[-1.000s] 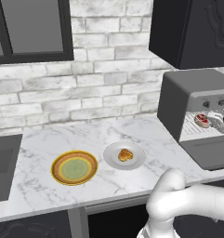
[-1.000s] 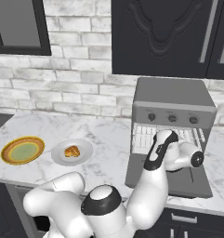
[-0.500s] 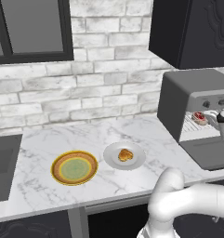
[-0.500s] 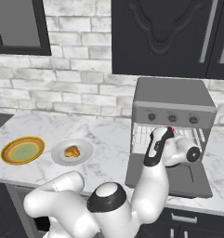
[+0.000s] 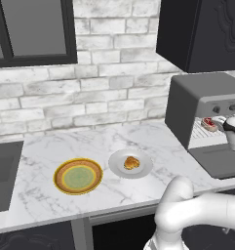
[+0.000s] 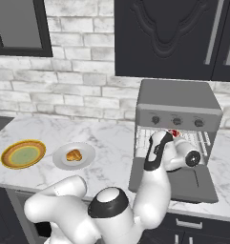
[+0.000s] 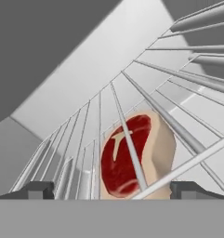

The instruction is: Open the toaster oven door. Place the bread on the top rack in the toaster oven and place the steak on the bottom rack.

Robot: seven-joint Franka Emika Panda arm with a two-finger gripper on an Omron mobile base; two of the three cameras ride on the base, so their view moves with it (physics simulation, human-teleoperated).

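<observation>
Jaws spread wide and empty inside the boxy dark-grey toaster oven (image 6: 177, 102), round red steak (image 7: 129, 155) lying among silver wire rack bars.

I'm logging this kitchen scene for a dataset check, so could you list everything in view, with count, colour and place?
toaster oven: one, dark grey, on the right of the counter, with round knobs on its control strip.
toaster oven door: one, grey, folded down open in front of the oven.
steak: one, red with a white fat mark, inside the oven among the silver wire racks.
bread: one, golden-brown, on the white plate at mid-counter.
bowl: one, orange rim and green centre, left of the white plate.
counter: one, white marble.
sink: one, dark, at the counter's left end.
wall cabinets: black, above the oven.
gripper: one, dark fingertips, open, at the steak.
</observation>
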